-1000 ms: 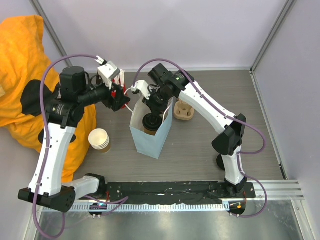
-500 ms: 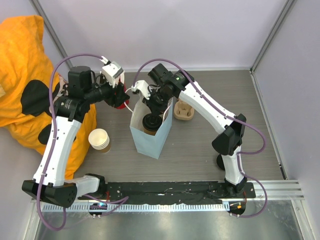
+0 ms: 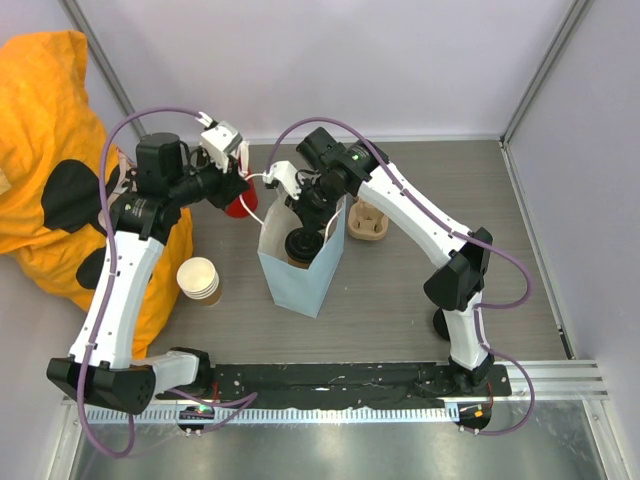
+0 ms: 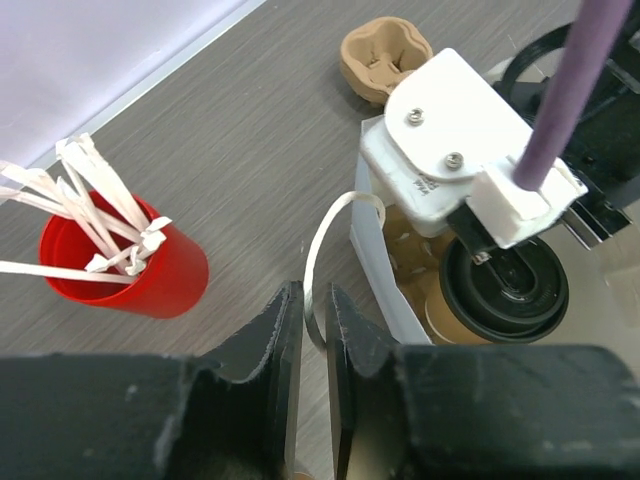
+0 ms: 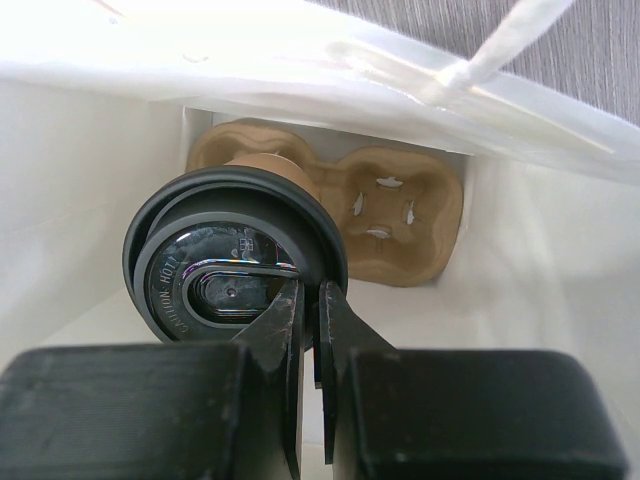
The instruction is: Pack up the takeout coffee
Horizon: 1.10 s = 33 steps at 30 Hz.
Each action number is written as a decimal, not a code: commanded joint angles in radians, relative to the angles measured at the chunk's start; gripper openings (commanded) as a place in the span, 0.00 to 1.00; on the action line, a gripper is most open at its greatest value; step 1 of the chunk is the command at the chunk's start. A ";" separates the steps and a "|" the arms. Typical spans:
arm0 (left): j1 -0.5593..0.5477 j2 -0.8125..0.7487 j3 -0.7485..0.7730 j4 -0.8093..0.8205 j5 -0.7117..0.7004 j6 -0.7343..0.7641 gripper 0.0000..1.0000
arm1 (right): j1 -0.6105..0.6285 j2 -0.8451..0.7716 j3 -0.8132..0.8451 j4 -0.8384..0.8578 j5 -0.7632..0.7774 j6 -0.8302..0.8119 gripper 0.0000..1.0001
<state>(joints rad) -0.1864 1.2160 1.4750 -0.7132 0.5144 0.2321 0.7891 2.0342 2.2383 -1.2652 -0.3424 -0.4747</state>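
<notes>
The takeout coffee (image 5: 215,265), a tan cup under a round black lid, stands inside the pale blue paper bag (image 3: 300,285). Its lid (image 3: 299,244) shows through the bag's open mouth. My right gripper (image 5: 312,295) reaches down into the bag and is shut on the lid's rim. The cup sits at the left pocket of a cardboard carrier (image 5: 400,215) on the bag's floor. My left gripper (image 4: 313,300) is at the bag's left side, its jaws shut on the white loop handle (image 4: 325,225). The lid (image 4: 505,290) is also seen there below the right gripper's white body (image 4: 450,150).
A red cup (image 3: 237,205) of white stirrers stands just left of the bag, close to the left gripper. A stack of lidless paper cups (image 3: 198,278) sits front left. Another cardboard carrier (image 3: 367,222) lies right of the bag. Orange cloth (image 3: 40,150) fills the left side.
The left gripper swung in towards the bag's handle and its jaws narrowed from wide open onto the loop. The right arm, cup and bag stayed put.
</notes>
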 commanded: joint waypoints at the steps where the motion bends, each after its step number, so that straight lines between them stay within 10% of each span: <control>1: 0.019 -0.006 -0.005 0.078 -0.028 -0.039 0.18 | 0.004 -0.014 0.009 -0.010 -0.014 -0.001 0.01; 33: 0.057 -0.023 -0.035 0.113 0.010 -0.109 0.18 | 0.025 0.006 -0.042 0.013 -0.007 0.004 0.01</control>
<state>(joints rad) -0.1379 1.2152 1.4471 -0.6521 0.5003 0.1371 0.8101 2.0369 2.1914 -1.2644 -0.3325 -0.4725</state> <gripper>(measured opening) 0.184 0.104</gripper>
